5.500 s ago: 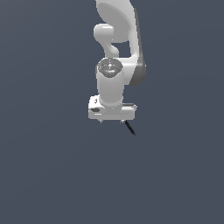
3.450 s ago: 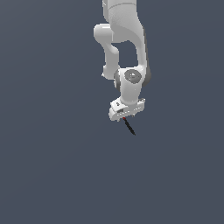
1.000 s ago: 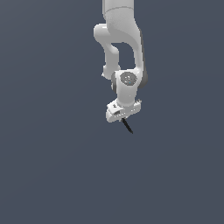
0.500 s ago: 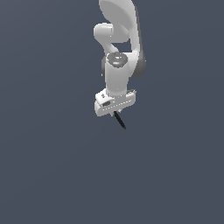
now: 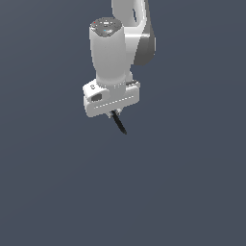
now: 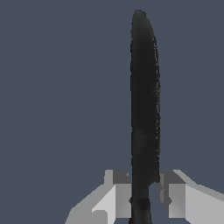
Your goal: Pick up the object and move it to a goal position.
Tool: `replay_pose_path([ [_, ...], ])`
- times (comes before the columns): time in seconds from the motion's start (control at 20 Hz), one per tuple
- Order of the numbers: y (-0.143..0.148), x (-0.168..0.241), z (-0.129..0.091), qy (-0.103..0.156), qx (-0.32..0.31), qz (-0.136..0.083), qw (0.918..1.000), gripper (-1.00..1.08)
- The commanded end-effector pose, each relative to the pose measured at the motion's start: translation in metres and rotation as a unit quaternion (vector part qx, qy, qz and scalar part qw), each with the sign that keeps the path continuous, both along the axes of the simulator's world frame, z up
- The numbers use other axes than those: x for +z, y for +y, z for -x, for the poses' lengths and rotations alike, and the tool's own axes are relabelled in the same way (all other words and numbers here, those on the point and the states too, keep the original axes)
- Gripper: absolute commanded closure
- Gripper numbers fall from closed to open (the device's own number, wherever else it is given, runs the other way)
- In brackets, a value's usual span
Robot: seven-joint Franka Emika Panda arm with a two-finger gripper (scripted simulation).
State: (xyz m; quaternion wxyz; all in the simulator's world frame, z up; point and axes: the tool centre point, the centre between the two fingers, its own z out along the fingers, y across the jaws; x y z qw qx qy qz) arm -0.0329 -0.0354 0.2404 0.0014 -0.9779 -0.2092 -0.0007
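Observation:
The slim black stick hangs below my white gripper in the exterior view, slanting down toward that view's right. In the wrist view the stick runs long and dark away from my gripper, clamped between the two pale fingers. A trace of its red end shows at the grip. The gripper is shut on the stick and holds it up in the air.
A plain dark grey-blue ground fills both views. The white arm rises above the gripper toward the top of the exterior view. No goal marker shows.
The arm has swung toward the exterior view's left and toward the camera, carrying the stick with it. The wrist has barely turned. The grip is unchanged.

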Motion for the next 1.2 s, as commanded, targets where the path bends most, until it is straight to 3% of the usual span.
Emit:
replay_pose_path([
  [0.0, -0.013, 0.025, -0.007, 0.000, 0.000, 0.000, 1.0000, 1.08],
  [0.55, -0.063, 0.115, -0.035, 0.000, -0.001, 0.001, 1.0000, 1.08],
  [1.15, -0.086, 0.157, -0.051, 0.000, -0.001, 0.002, 1.0000, 1.08],
])
